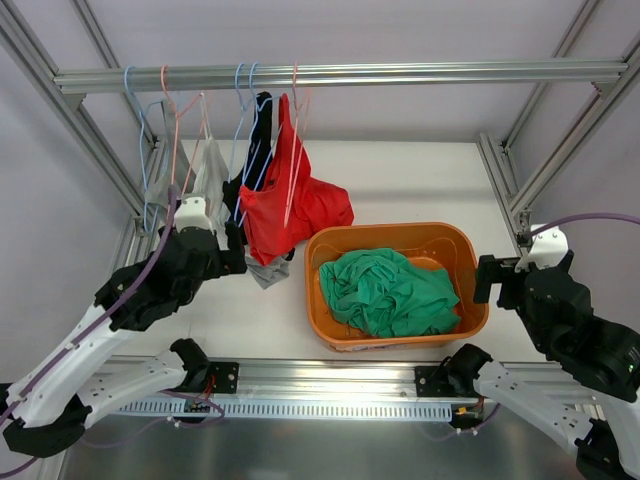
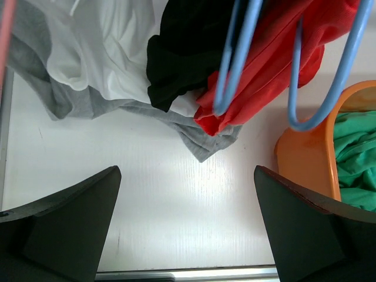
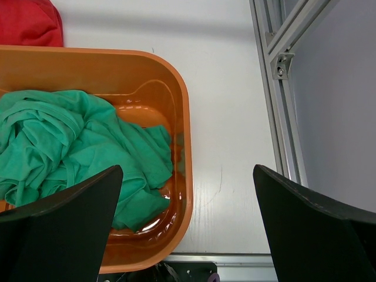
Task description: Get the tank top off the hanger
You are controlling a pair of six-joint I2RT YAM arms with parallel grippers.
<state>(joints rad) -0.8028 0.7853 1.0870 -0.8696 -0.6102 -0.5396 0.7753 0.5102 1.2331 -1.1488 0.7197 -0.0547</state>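
Holding my right gripper spread and empty, I judge the crumpled teal-green fabric tank top just left of it limp, light, pinchable at any fold.

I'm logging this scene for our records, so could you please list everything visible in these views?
tank top: 1, teal-green, crumpled in the basket
basket: 1, orange, on the table between the arms
red top: 1, red, hanging below the rail, left of the basket
black garment: 1, black, hanging left of the red top
pale tops: 2, one grey, one white, hanging furthest left
salmon-pink hangers: 2, on the rail
light blue hangers: at least 3, on the rail
rail: 1, silver, across the far side
table: 1, white
left claw: 1, black, open, empty, near the hanging clothes
right claw: 1, black, open, empty, beside the basket
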